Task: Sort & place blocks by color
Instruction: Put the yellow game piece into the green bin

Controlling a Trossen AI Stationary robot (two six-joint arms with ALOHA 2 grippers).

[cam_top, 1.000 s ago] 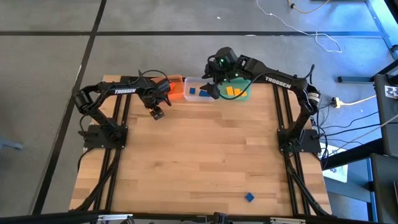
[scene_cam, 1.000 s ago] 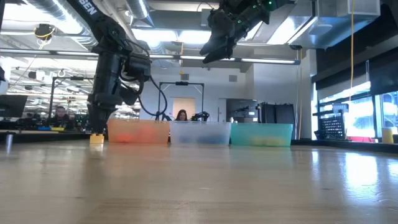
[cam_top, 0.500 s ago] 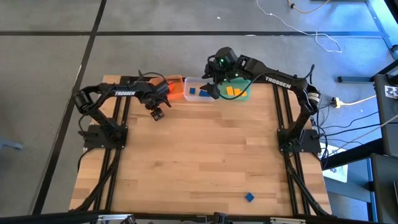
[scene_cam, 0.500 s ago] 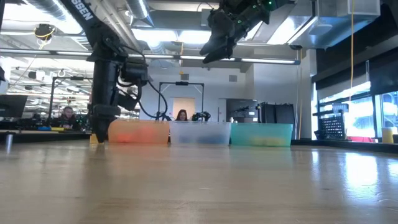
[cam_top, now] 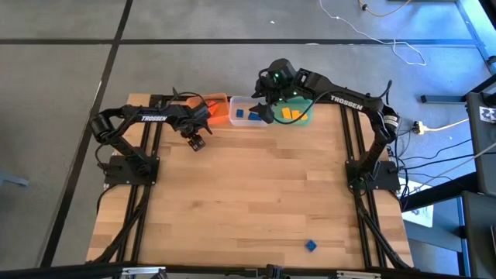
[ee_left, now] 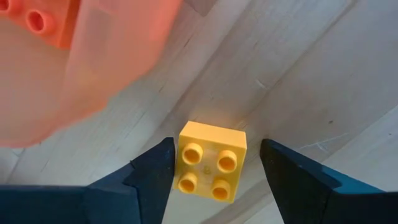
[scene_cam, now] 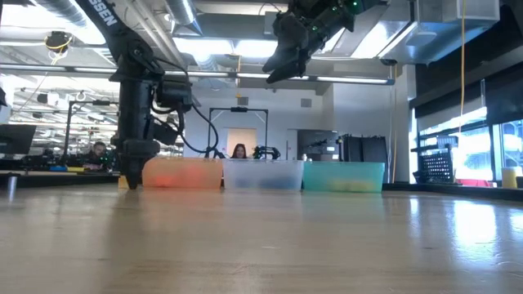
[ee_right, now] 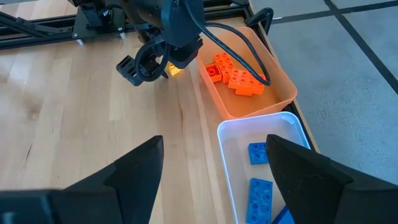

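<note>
A yellow block (ee_left: 210, 163) lies studs up on the table, just beside the orange tub (cam_top: 219, 108). My left gripper (ee_left: 211, 177) points down over it, open, with one finger on each side of the block; the low view shows its fingertips (scene_cam: 129, 175) down at the table. My right gripper (cam_top: 266, 115) hangs open high above the clear tub (cam_top: 246, 114) and holds nothing. Orange blocks (ee_right: 239, 74) lie in the orange tub, blue blocks (ee_right: 258, 152) in the clear one, and yellow blocks (cam_top: 291, 113) in the green tub (cam_top: 302, 118). My left gripper straddles the yellow block from above. One finger (ee_left: 155, 171) stands close against one side of the block; whether it touches I cannot tell. The other finger (ee_left: 280, 168) stands clear of the opposite side (ee_left: 242, 155). The block rests flat on the table.
A lone blue block (cam_top: 311, 246) lies near the table's near edge, right of the middle. The three tubs stand in a row at the far edge. The wide wooden middle of the table (cam_top: 256, 186) holds nothing else. People show in the room beyond.
My left gripper has sunk toward the table and tipped more steeply down, so its open fingers now stand around the yellow block instead of just above it. The block has stayed in place.
</note>
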